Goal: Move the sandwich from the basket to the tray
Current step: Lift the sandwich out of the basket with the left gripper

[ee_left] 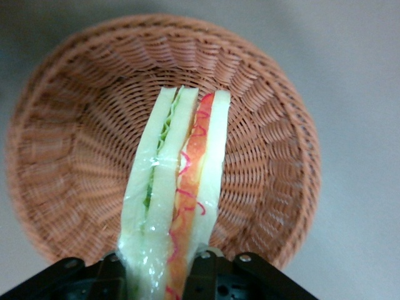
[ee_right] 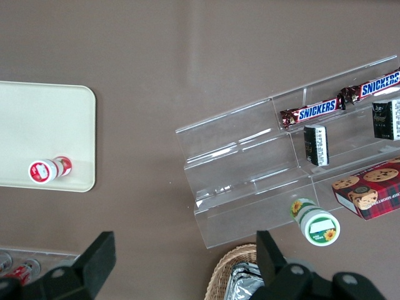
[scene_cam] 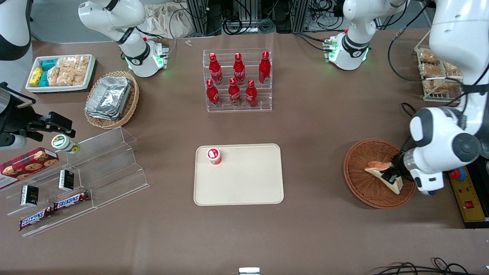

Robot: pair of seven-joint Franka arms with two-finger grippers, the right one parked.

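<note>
The sandwich (scene_cam: pixel 386 175) (ee_left: pixel 178 194), a wrapped wedge of pale bread with red-orange and green filling, is held over the reddish-brown wicker basket (scene_cam: pixel 357 179) (ee_left: pixel 69 156) at the working arm's end of the table. My left gripper (scene_cam: pixel 391 176) (ee_left: pixel 164 270) is shut on the sandwich, a black finger (ee_left: pixel 209 275) pressing each side of it. The wedge looks lifted just above the basket floor. The beige tray (scene_cam: pixel 248 179) (ee_right: pixel 37 119) lies mid-table with a small red-capped bottle (scene_cam: pixel 214 156) (ee_right: pixel 45 170) standing in one corner.
A clear rack of red cola bottles (scene_cam: pixel 237 81) stands farther from the front camera than the tray. A black control box with a red button (scene_cam: pixel 468 198) lies beside the basket. A wire rack of snack packets (scene_cam: pixel 435 74) stands at the working arm's end.
</note>
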